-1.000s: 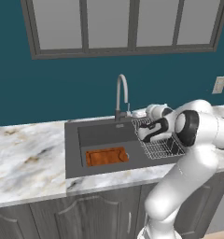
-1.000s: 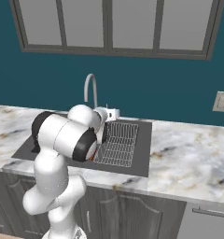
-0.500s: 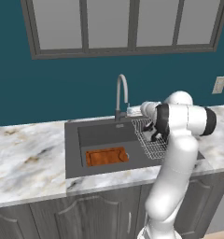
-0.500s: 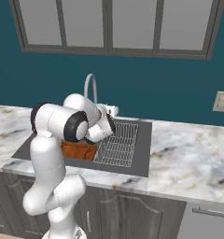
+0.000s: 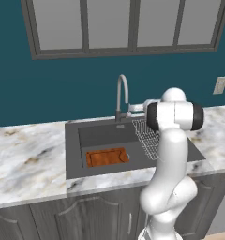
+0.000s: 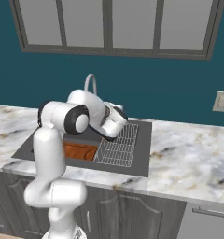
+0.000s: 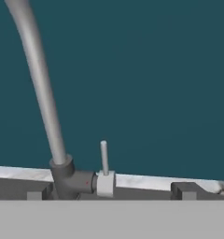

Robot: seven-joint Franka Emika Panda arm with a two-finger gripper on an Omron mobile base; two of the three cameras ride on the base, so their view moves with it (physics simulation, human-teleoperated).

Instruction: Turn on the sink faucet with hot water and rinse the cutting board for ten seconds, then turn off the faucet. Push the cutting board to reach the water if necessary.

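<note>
The sink faucet [image 5: 122,93] rises as a slim grey gooseneck behind the sink [image 5: 73,150]. In the hand view its spout [image 7: 39,84] slants up from a dark base, and a small white lever [image 7: 104,158] stands upright beside it. My gripper [image 5: 132,108] hovers just right of the faucet base, level with the lever. It is open [image 7: 109,193], its dark fingertips [image 7: 183,190] wide apart with nothing between them. The orange-brown cutting board [image 5: 106,157] lies flat on the basin floor, near the front, and shows again in the right base view [image 6: 79,150]. The water is out of view.
A wire mesh dish rack [image 5: 149,137] fills the right part of the sink, under my forearm. Marble counter [image 5: 25,154] runs to both sides. The teal wall and a window stand close behind the faucet. A wall outlet [image 6: 221,101] sits at the right.
My arm has swung left from above the dish rack toward the faucet base, with the elbow lifting. The gripper has stayed open. The cutting board has not moved.
</note>
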